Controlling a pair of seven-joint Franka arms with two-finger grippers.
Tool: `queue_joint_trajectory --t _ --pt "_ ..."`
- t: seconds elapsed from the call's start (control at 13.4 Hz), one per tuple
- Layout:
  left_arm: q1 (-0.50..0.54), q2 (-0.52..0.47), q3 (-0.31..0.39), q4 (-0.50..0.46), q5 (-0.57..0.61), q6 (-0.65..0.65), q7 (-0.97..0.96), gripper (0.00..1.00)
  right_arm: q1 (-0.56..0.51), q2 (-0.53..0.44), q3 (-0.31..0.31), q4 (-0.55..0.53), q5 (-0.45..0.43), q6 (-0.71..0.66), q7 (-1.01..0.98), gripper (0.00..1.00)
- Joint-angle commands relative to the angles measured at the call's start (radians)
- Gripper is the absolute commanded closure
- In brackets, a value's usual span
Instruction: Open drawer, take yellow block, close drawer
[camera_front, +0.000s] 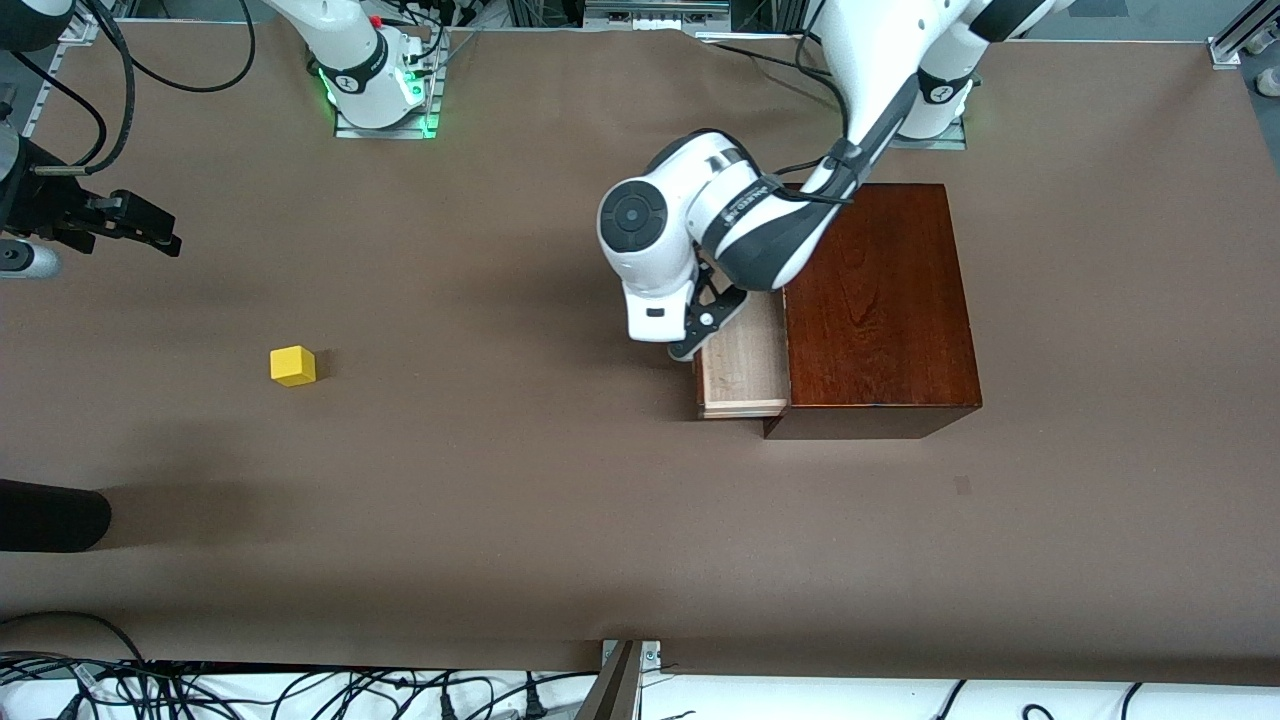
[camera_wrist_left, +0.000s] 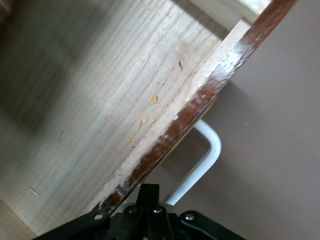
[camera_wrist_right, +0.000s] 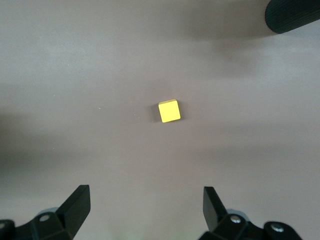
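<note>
A: Where do we stand? The pale unfinished-wood drawer (camera_front: 742, 366) with its dark reddish-brown front is part-way out of the glossy mahogany-coloured box (camera_front: 878, 305), and its tray looks bare in our left wrist view.

B: Yes, and the small bright yellow cube (camera_front: 292, 365) is not in it; it lies on the brown table (camera_front: 560, 500), well apart from the box, toward the right arm's end. We judge the closing step is on.

A: Our left gripper (camera_front: 700, 330) is down at the drawer's front edge, with the white U-shaped bar handle (camera_wrist_left: 204, 161) just beside it. Does it hold the handle?

B: No; its fingers are shut too close together to hold the bar.

A: And our right gripper (camera_wrist_right: 145, 205)?

B: It hangs over the table near that end, fingers spread wide with nothing between them, and the cube sits ahead of them in our right wrist view.

A: So the next move, as we judge it?

B: The left gripper must push the drawer front home.
</note>
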Motion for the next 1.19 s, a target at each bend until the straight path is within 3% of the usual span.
queue_joint_trajectory --t 0.0,0.52,0.82,0.9,0.97,1.04,1.12 --pt "0.074 -0.129 0.025 -0.188 0.038 0.036 0.106 1.0 -0.017 -0.008 0.017 -0.006 -0.016 -0.01 0.014 0.0" --pt "0.16 -0.174 0.025 -0.284 0.036 0.076 0.246 1.0 -0.017 0.005 0.006 0.011 -0.015 -0.008 0.016 0.0" --pt "0.162 -0.202 -0.003 -0.256 -0.017 0.07 0.212 0.97 -0.015 0.006 0.01 0.019 -0.018 -0.01 0.019 0.0" --pt "0.164 -0.206 -0.021 -0.247 -0.072 0.067 0.189 0.85 -0.014 0.006 0.01 0.019 -0.02 -0.011 0.019 0.0" --pt "0.17 -0.22 -0.04 -0.227 -0.107 0.067 0.171 0.6 -0.015 0.005 0.01 0.019 -0.02 -0.012 0.019 0.0" --pt "0.173 -0.24 -0.049 -0.222 -0.12 0.067 0.177 0.21 -0.015 0.005 0.01 0.019 -0.02 -0.015 0.019 0.0" --pt "0.177 -0.258 -0.066 -0.222 -0.12 0.065 0.186 0.0 -0.015 0.005 0.01 0.019 -0.018 -0.019 0.019 0.0"
